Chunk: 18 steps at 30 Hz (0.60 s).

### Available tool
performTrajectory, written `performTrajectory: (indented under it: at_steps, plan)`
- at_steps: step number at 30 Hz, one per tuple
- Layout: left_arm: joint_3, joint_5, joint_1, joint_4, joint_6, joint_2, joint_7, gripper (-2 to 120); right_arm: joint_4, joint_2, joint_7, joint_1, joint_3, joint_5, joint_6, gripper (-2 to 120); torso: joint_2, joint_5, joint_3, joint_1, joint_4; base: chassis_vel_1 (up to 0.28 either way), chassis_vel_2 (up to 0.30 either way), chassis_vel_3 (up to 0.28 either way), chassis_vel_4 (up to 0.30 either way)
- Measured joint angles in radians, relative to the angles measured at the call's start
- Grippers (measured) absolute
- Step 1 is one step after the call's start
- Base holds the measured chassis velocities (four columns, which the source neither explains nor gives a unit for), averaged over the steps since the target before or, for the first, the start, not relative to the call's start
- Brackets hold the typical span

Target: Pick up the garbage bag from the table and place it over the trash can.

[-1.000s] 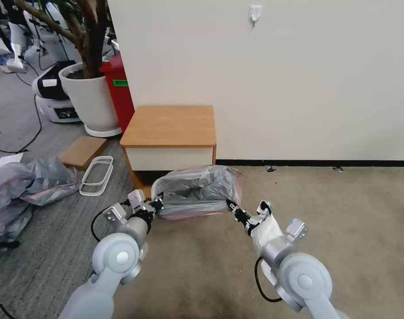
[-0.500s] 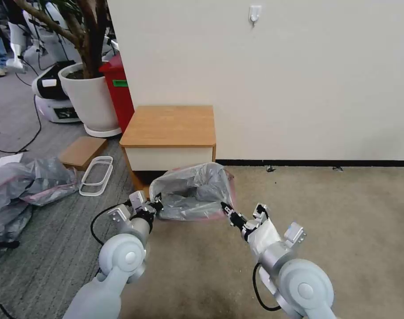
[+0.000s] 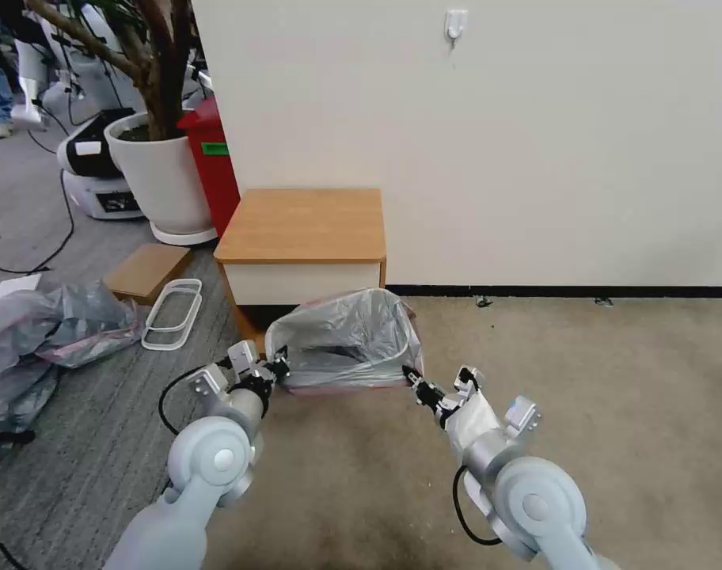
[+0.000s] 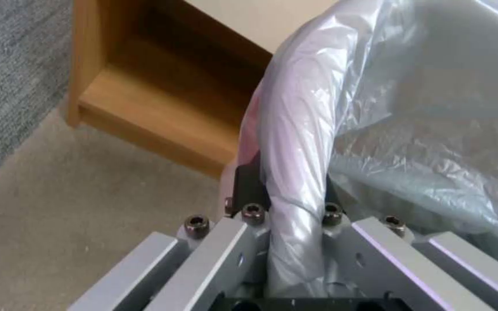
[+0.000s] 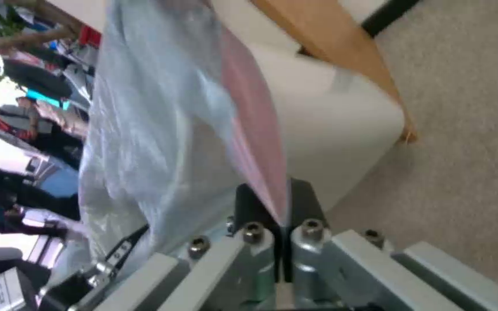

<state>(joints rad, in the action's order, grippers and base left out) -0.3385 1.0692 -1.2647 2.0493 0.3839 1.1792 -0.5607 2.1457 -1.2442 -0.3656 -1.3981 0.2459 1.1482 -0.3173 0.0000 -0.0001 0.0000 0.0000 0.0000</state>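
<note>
The robot is holding the garbage bag [image 3: 347,336] stretched between its two grippers, low over the beige carpet just in front of the table [image 3: 304,224]. The left gripper [image 3: 280,366] is pinching the bag's left rim; in the left wrist view its fingers are clamped together on a gathered roll of plastic [image 4: 295,181]. The right gripper [image 3: 415,378] is gripping the right rim, and the right wrist view is showing the pink band [image 5: 255,142] caught between closed fingers. The bag's mouth is gaping open, facing up and toward the robot. A cream-white rounded body [image 5: 324,125] is showing just behind the film in the right wrist view; it is probably the trash can, though the bag is hiding most of it.

The risks are lying mostly in the film. On the right side only a thin edge appears to be pinched, so spreading the arms farther could be enough to pull it free or tear it. If the two grippers are lowering unevenly, one side of the rim could be missing the can's edge and bunching inside. The table is standing very close behind, so pushing forward could be snagging the bag's far side on its front.
</note>
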Motion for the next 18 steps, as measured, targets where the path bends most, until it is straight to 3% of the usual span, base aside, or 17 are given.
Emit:
performTrajectory:
  at_steps: [11, 18]
  plan:
    - [-0.047, 0.019, -0.001, 0.0, 0.004, -0.117, 0.059, 2, -0.038, 0.096, 0.231, -0.056, 0.008, -0.137, 0.09, 41, 0.0, 0.0001, 0.0, 0.0, 0.0001, 0.0, 0.0, 0.0, 0.0]
    - [-0.085, 0.035, -0.021, -0.006, 0.006, -0.168, 0.154, 2, -0.084, 0.15, 0.383, -0.057, 0.032, -0.12, 0.145, 68, 0.0, 0.0002, 0.0, 0.0, 0.0, 0.0, 0.0, 0.0, 0.0]
